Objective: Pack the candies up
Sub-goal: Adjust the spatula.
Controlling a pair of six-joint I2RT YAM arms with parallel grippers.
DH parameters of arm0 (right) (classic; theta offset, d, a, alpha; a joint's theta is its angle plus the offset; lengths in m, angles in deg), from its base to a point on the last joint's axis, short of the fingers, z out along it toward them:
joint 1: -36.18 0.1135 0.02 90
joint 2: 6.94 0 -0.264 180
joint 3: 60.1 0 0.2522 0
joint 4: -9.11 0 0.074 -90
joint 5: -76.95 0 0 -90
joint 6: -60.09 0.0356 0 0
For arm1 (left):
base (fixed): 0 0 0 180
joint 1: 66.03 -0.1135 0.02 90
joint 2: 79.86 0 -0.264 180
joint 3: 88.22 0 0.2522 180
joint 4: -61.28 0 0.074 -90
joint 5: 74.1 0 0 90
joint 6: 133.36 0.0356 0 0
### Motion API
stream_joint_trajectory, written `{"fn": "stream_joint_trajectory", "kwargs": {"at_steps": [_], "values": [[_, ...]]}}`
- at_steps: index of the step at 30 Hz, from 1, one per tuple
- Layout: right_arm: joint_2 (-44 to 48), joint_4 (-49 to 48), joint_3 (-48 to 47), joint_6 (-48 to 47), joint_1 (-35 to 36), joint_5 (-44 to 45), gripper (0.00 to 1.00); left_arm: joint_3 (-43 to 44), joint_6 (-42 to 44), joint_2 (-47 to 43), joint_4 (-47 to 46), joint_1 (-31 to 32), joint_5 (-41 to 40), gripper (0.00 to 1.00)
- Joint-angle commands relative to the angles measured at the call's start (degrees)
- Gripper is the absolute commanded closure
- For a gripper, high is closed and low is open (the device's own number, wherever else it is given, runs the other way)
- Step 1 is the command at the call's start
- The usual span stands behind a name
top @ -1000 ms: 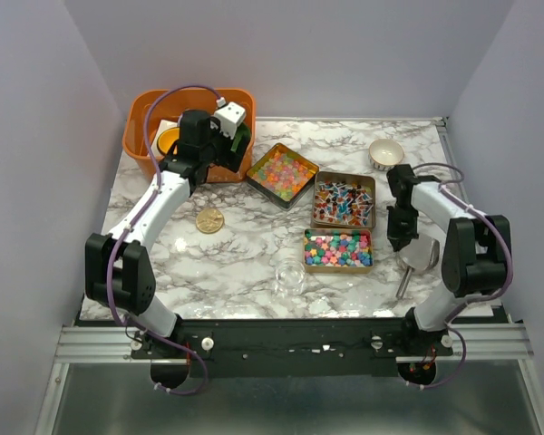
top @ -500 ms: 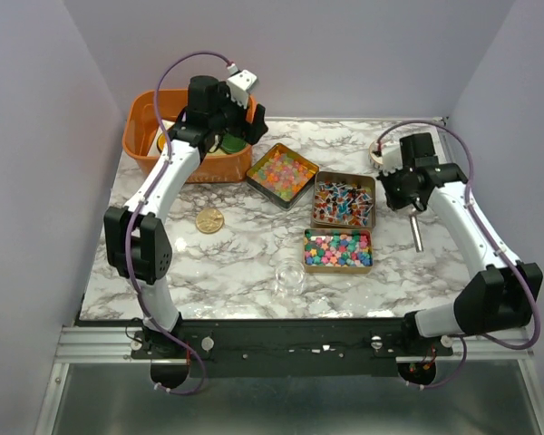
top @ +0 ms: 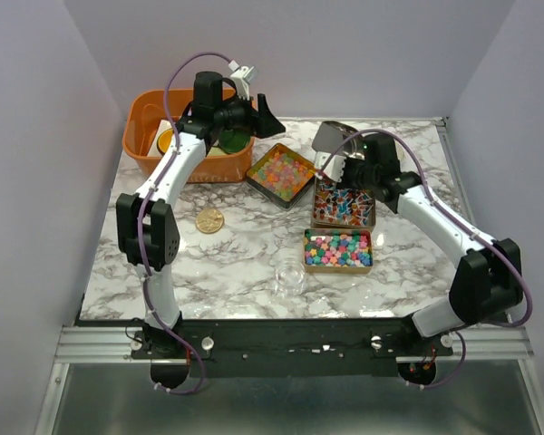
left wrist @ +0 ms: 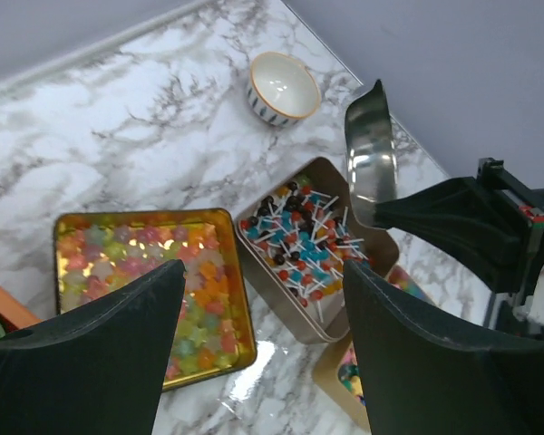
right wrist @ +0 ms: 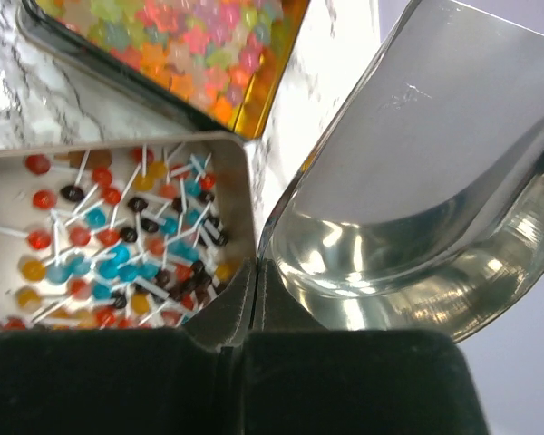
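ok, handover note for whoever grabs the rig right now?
Left gripper: open, empty, raised beside the orange bin.
Right gripper: shut on the scoop, empty, above the stick-candy tin.
Candies all in three tins: pastel tin, stick-candy tin, bright tin.
Clear cup looks empty, so nothing packed yet. To do: scoop candies, fill it.

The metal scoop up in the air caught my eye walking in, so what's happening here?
The right gripper is shut on an empty metal scoop, holding it raised near the tin of stick candies. The left gripper hangs open and empty near the orange bin. The clear jar at the front looks empty, so nothing seems packed yet.
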Motion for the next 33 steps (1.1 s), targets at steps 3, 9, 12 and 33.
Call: {"fn": "stream_joint_trajectory", "kwargs": {"at_steps": [3,9,12,33], "values": [[-3.8,-9.4,-3.1,-10.3,3.5,-3.5,0.99,-2.8,-5.7,0.1,-4.3,1.9,6.5,0.20],[-6.0,-10.3,-5.0,-12.3,5.7,-2.4,0.99,-1.9,-6.6,1.9,-6.3,2.9,6.6,0.21],[-7.1,-10.0,-6.8,-10.5,6.5,-1.7,0.99,-1.7,-6.7,2.5,-6.6,3.1,5.8,0.23],[-3.7,4.2,-15.0,-10.1,6.7,-1.5,0.41,-6.4,-14.7,4.3,-20.7,1.7,12.0,1.00]]}}
